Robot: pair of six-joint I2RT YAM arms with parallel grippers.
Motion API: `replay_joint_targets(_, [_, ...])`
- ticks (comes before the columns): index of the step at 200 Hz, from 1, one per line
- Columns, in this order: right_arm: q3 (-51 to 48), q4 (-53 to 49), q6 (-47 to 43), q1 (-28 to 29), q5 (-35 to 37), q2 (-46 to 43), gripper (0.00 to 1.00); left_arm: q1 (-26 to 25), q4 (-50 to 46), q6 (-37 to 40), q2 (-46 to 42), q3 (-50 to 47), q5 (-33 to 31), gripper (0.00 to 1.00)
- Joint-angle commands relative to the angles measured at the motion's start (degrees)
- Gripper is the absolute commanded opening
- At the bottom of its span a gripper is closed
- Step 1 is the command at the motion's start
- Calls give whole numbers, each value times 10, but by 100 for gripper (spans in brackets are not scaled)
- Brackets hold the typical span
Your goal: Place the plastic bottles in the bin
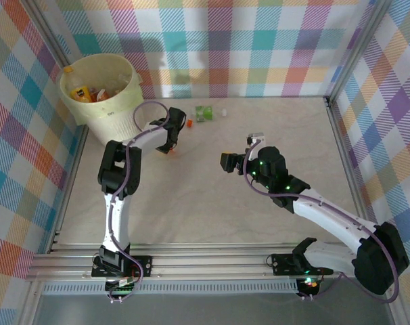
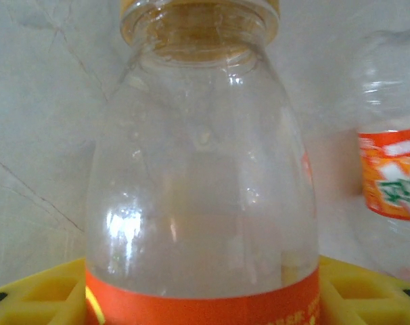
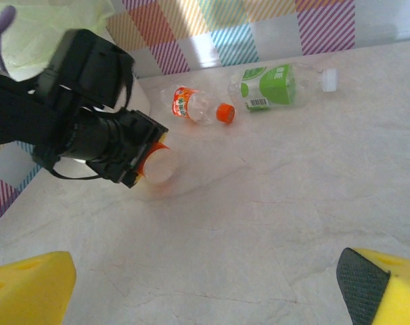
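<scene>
My left gripper (image 1: 169, 142) is shut on a clear plastic bottle (image 2: 201, 169) with an orange label and a yellow cap. Its yellow fingers (image 2: 36, 294) press on both sides of the label. From the right wrist view this bottle's base (image 3: 157, 164) pokes out of the black left gripper (image 3: 127, 152), low over the table. A second orange-labelled bottle (image 1: 185, 122) (image 3: 191, 105) and a green-labelled one (image 1: 204, 113) (image 3: 272, 84) lie just beyond. The pale-yellow bin (image 1: 90, 112) stands at the back left with several bottles inside. My right gripper (image 1: 231, 162) (image 3: 205, 298) hangs open over bare table, holding nothing.
Checked fabric walls with metal frame posts close in the back and both sides. The bin's wall (image 3: 42, 27) is close behind the left gripper. A small white cap (image 1: 224, 112) is on the green bottle. Bare marble tabletop (image 1: 259, 217) spreads between the arms.
</scene>
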Motion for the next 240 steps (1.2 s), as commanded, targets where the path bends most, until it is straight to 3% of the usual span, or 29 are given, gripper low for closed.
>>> replay_joint_targets(1, [2, 20, -11, 3, -10, 8, 100, -14, 85, 83, -79, -24, -23, 40])
replay_joint_targets(55, [6, 25, -5, 3, -19, 22, 100, -22, 173, 206, -207, -70, -16, 38])
replay_joint_targets(106, [7, 28, -5, 2, -22, 25, 100, -18, 163, 323, -296, -40, 1, 38])
replay_joint_targets(229, [16, 30, 12, 3, -38, 39, 100, 75, 116, 414, -342, 50, 15, 46])
replay_joint_targets(240, [18, 30, 15, 3, -39, 42, 100, 93, 76, 414, -331, 71, 23, 45])
